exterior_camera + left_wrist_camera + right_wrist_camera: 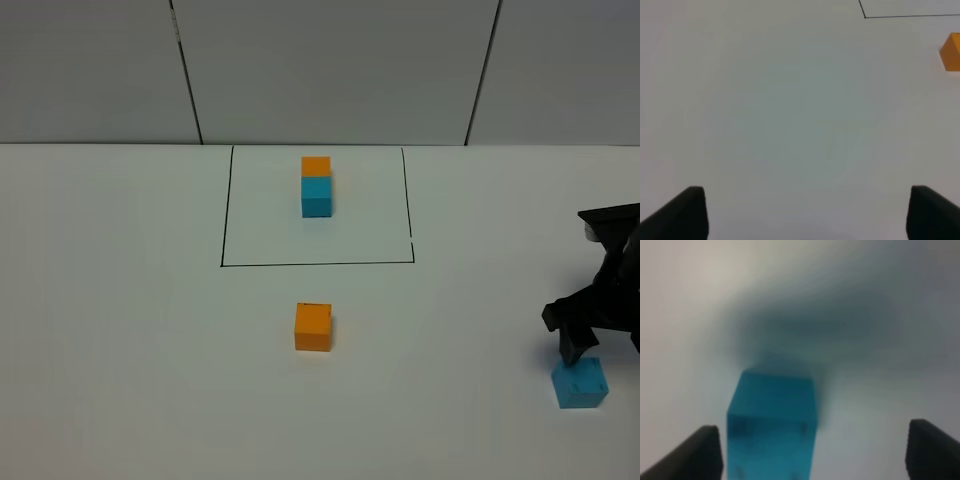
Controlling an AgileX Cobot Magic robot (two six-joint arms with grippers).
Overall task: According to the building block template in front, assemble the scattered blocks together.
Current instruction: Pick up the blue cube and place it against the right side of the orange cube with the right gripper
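Off to the left, the left gripper hangs over bare white table, jaws wide and holding nothing. The loose orange cube sits near the middle, just this side of the drawn rectangle. Inside that frame is the template – orange at the far end, cyan joined on its near side. Far right, the right gripper stands low over the speckled cyan cube, jaws spread wide with the cube between them but off-centre. I'd call this the pick-up step: it needs centring and closing, then carrying the cube left to butt against the orange one's near face. No brand, label or readable writing anywhere
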